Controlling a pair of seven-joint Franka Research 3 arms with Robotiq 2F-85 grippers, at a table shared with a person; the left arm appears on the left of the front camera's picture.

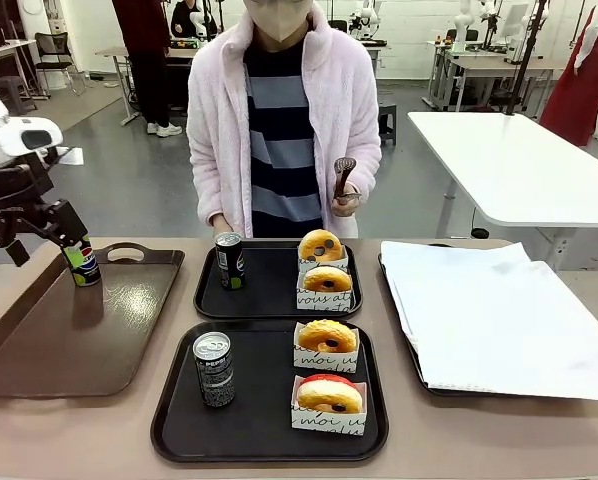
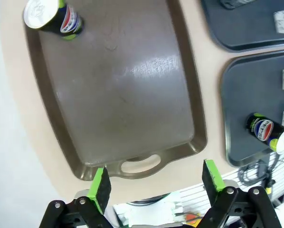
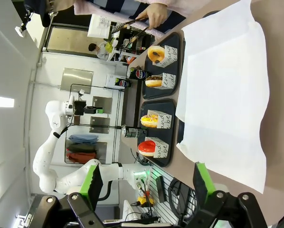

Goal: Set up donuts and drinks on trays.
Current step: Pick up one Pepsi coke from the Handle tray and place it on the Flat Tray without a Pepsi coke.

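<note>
Both trays [image 1: 179,420] hold two donuts [image 1: 328,337] and one can [image 1: 214,369]. Both hands [image 2: 154,183] are spread, empty; a third can [image 1: 80,262] stands on the brown tray [image 1: 19,370].

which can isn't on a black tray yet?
The lime-marked Pepsi can standing on the brown handled tray, by the left hand. The other two cans each stand on a black tray.

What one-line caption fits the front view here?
Two black trays each hold a can and two sleeved donuts; a third can stands on the brown tray.
</note>
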